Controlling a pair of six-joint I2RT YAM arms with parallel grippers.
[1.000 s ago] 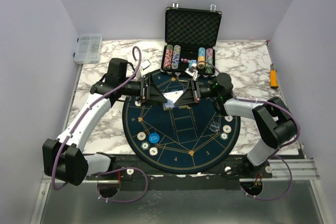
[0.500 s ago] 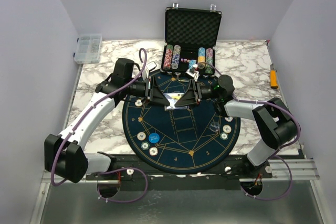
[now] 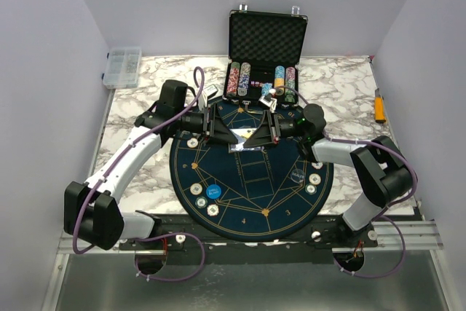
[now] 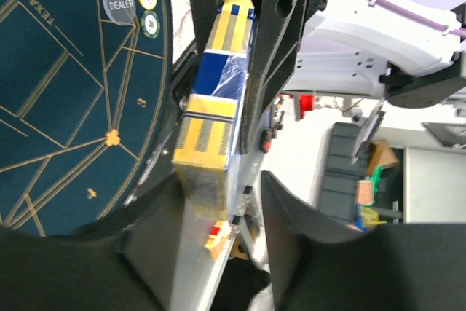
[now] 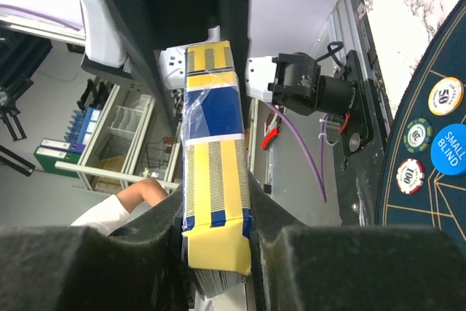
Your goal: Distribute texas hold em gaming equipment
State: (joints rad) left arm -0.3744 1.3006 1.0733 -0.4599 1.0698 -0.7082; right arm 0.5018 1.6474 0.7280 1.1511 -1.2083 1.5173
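Over the far half of the round dark-blue mat (image 3: 251, 180) my two grippers meet nose to nose. My right gripper (image 3: 255, 138) (image 5: 213, 198) is shut on a deck of playing cards (image 5: 213, 143) (image 4: 218, 85) banded in yellow and blue tape. My left gripper is open around the deck's end. On the mat lie a clear dealer disc (image 3: 297, 175) (image 4: 121, 4), a blue small-blind disc (image 3: 212, 193) (image 5: 450, 149), and cream and green chips (image 3: 314, 178) (image 5: 445, 96).
An open black case (image 3: 266, 38) with chip stacks stands just behind the mat. A clear compartment box (image 3: 123, 67) sits at the far left of the marble table. A yellow-handled tool (image 3: 379, 105) lies at the far right. More chips (image 3: 196, 189) lie on the mat's near left.
My left gripper is still open, around the deck's end, and it has edged closer to the right gripper. The right gripper has kept its grip on the deck.
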